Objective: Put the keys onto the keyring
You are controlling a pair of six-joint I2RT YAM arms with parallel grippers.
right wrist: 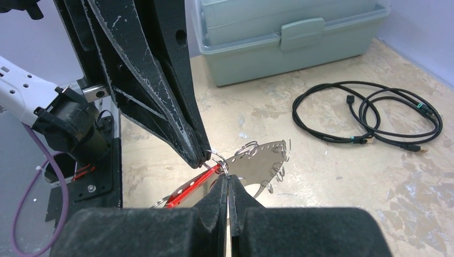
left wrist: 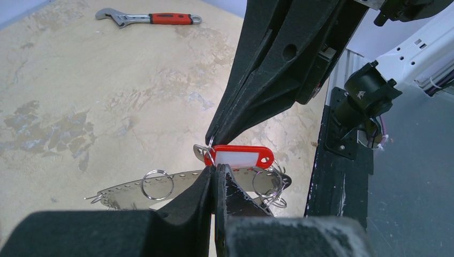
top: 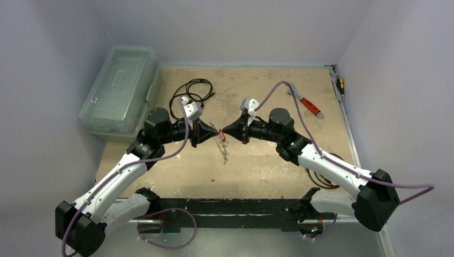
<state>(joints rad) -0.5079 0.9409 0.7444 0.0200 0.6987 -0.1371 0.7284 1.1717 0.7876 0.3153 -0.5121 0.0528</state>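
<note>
Above the mid-bench (left wrist: pixel 80 80), the left gripper (left wrist: pixel 216 172) and right gripper (left wrist: pixel 210 140) pinch shut tip-to-tip on the light, slippery, dangling keyring (left wrist: pixel 123 194) and red-tagged keys (left wrist: pixel 238 157), probably best gripped by the stiff tag.

The flat wooden bench (top: pixel 257 171) is pale beige, mottled with darker brown-grey stains. The rectangular plastic key tag (left wrist: pixel 239 157) is bright red with a white label. The thin wire ring (left wrist: pixel 212 151) at its end is shiny silver, as is the perforated metal strip (left wrist: pixel 126 191) with its row of small holes. The wedge-shaped left tool (left wrist: pixel 216 170) and right tool (right wrist: pixel 228 182) are matte black. The adjustable wrench (left wrist: pixel 150 18) has a red handle and a silver head. The coiled cable (right wrist: pixel 369 115) is black, and the lidded plastic box (right wrist: pixel 289 32) is pale green.
</note>
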